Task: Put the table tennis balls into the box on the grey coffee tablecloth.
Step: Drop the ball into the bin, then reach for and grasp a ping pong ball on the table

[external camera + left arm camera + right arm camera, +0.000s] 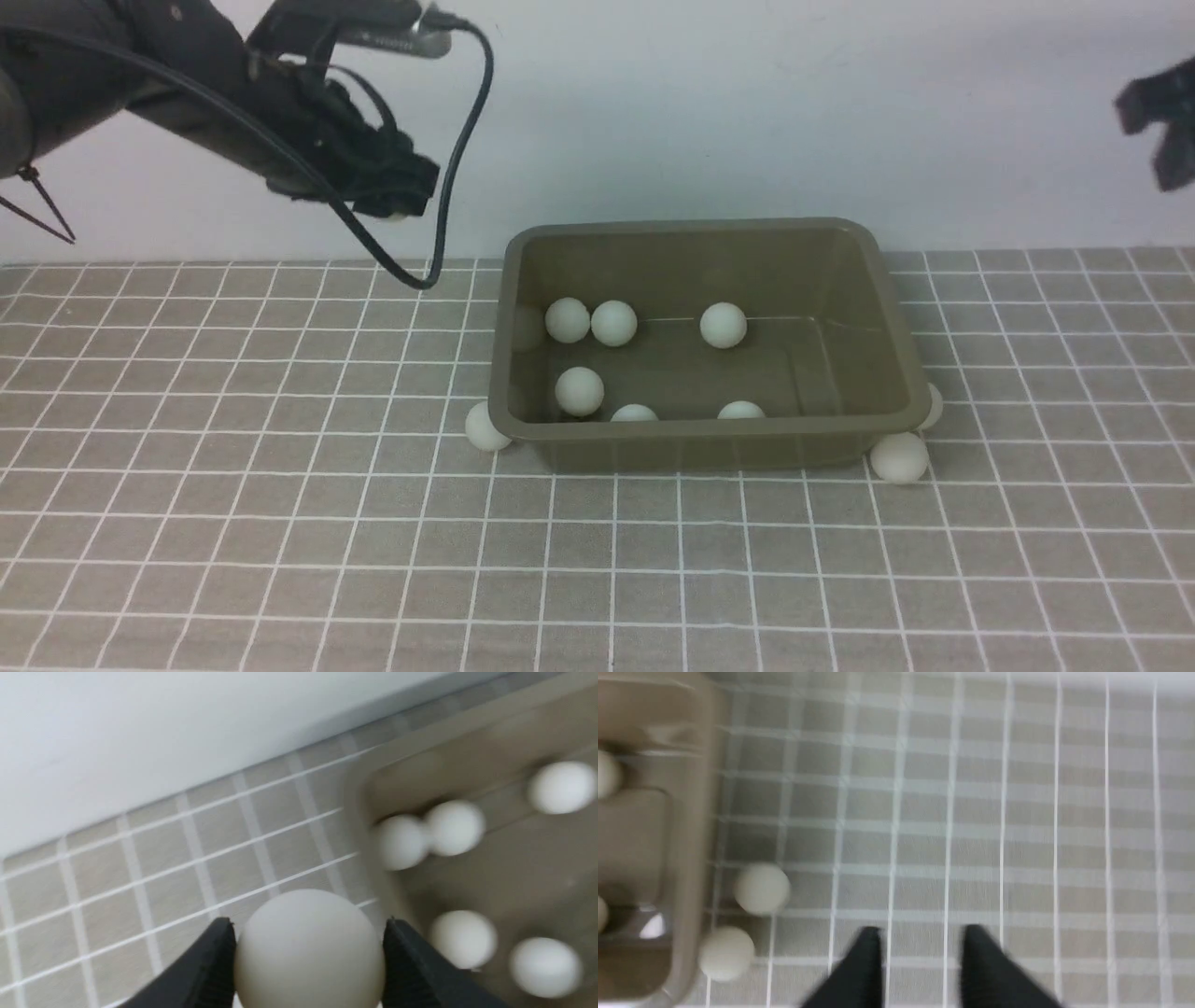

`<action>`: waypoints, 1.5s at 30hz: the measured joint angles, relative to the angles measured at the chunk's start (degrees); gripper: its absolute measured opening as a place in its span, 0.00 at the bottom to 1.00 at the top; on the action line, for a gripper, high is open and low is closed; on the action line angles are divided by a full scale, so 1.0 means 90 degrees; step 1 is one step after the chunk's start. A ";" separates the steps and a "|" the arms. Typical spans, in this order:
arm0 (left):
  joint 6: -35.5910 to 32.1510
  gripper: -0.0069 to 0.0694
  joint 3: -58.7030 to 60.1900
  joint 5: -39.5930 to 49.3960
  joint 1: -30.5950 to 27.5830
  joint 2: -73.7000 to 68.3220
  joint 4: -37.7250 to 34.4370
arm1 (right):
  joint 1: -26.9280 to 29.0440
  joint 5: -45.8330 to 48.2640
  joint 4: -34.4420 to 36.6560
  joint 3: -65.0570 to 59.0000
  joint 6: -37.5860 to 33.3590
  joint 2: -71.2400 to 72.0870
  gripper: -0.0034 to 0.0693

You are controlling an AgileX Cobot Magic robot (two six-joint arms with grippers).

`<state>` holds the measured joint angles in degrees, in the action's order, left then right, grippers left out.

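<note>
The olive-brown box (691, 431) stands on the grey coffee tablecloth (280, 523) and holds several white table tennis balls (723, 325). Three more balls lie on the cloth against the box: one at its front-left corner (485, 427) and two at its front-right corner (899, 457). My left gripper (401, 201) hangs above the cloth, left of the box's far-left corner. In the left wrist view the left gripper (308, 924) is shut on a ball (308, 956). My right gripper (1153, 145) is high at the far right. Its fingers (871, 952) stand slightly apart with nothing between them.
A white wall runs behind the cloth. A black cable (467, 140) hangs in a loop from the left arm above the cloth beside the box's far-left corner. In the right wrist view the two corner balls (761, 889) sit beside the box rim (698, 858).
</note>
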<state>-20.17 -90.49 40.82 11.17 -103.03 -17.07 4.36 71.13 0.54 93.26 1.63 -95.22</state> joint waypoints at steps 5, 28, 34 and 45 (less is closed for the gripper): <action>-0.0007 0.55 -0.0048 0.0246 0.0643 -0.0160 -0.0033 | 0.0518 -0.0523 0.1441 -0.1268 -0.0882 -0.0006 0.05; 0.0702 0.82 -0.2043 0.1684 0.1031 -0.1946 0.0451 | -0.0432 -0.2818 0.2839 -0.1658 -0.1804 -0.2280 0.81; 0.0833 0.82 -0.2043 0.1738 0.1031 -0.1946 0.0650 | -0.0451 -0.3021 0.2978 -0.1546 -0.1762 -0.2495 0.81; 0.1867 0.58 -0.3013 0.2666 0.1031 -0.1906 0.1897 | -0.0467 -0.3178 0.2794 -0.1502 -0.1762 -0.2722 0.52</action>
<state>-3.36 -117.61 64.82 20.45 -120.18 0.00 0.16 42.52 25.69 79.75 -14.23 -119.72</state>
